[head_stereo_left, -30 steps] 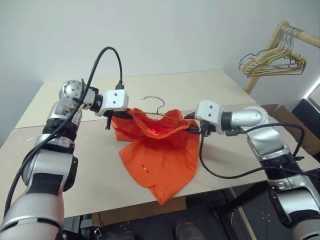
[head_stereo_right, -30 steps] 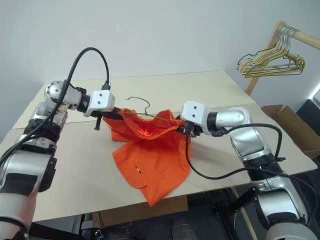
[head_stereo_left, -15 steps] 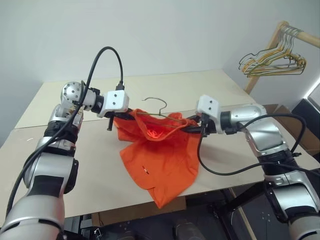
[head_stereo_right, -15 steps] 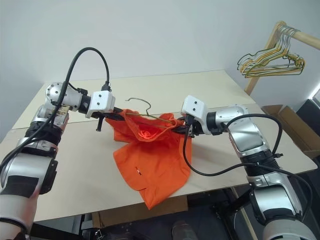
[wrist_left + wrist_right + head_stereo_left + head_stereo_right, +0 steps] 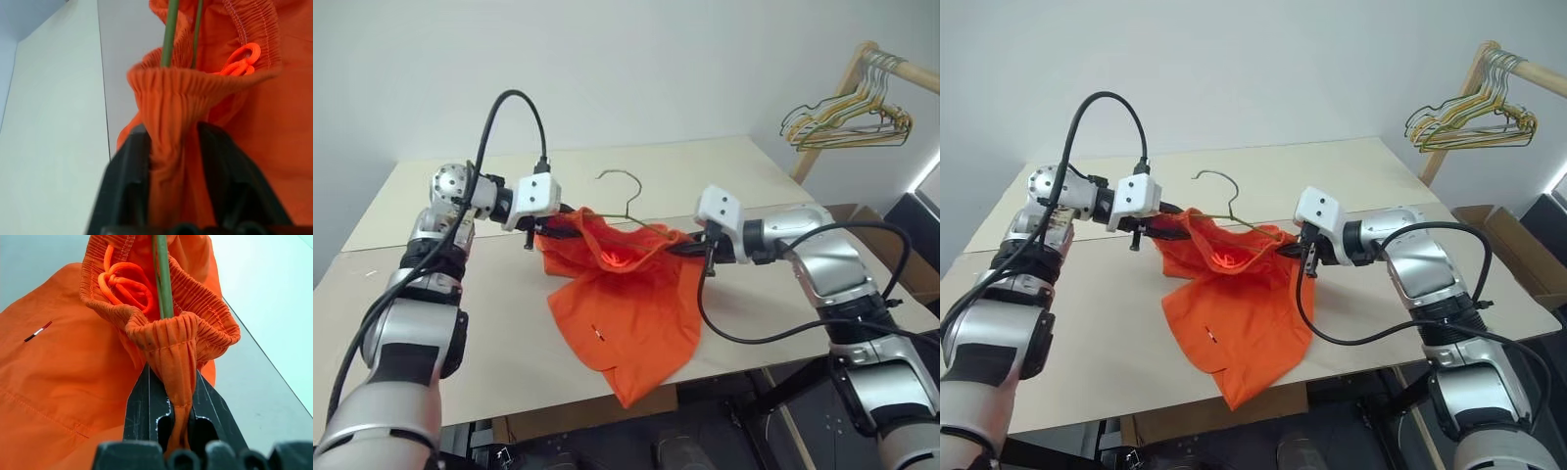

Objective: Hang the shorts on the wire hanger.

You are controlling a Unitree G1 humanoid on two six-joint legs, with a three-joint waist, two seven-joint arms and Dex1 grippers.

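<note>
The orange shorts hang stretched between my two grippers above the table, waistband up, legs trailing down onto the tabletop. The thin grey-green wire hanger sits inside the waistband, its hook sticking up and out at the back. My left gripper is at the waistband's left end; in the left wrist view its fingers stand apart with the gathered band lying between them. My right gripper is shut on the waistband's right end, right beside the hanger wire.
The pale wooden table has a seam across it; one leg of the shorts droops over its front edge. A wooden rack with a bunch of wire hangers stands at the back right. A cardboard box sits beyond the table's right side.
The right gripper has rolled and closed on the waistband's right end. The left gripper's jaws have spread. The hanger's hook has tipped upward.
</note>
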